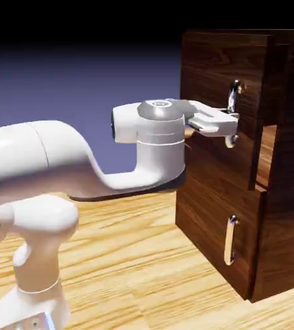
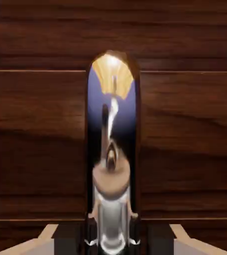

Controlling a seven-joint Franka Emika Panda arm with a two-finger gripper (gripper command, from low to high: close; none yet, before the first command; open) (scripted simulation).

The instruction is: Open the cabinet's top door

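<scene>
Now the gripper (image 1: 230,121) is clamped shut on the top door's (image 1: 220,109) long silver handle (image 1: 233,97) (panel already slightly ajar on the cabinet (image 1: 285,193)); next, probably, a steady outward pull.

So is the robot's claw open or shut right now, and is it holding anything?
Gripper: shut on the long silver handle of the top door.

A light, grained wooden table (image 1: 124,258) carries two things directly: the tall dark walnut-grained wooden cabinet (image 1: 285,225), standing upright below and beyond the jaws, and the white rounded robot base (image 1: 37,283), well behind them.
</scene>
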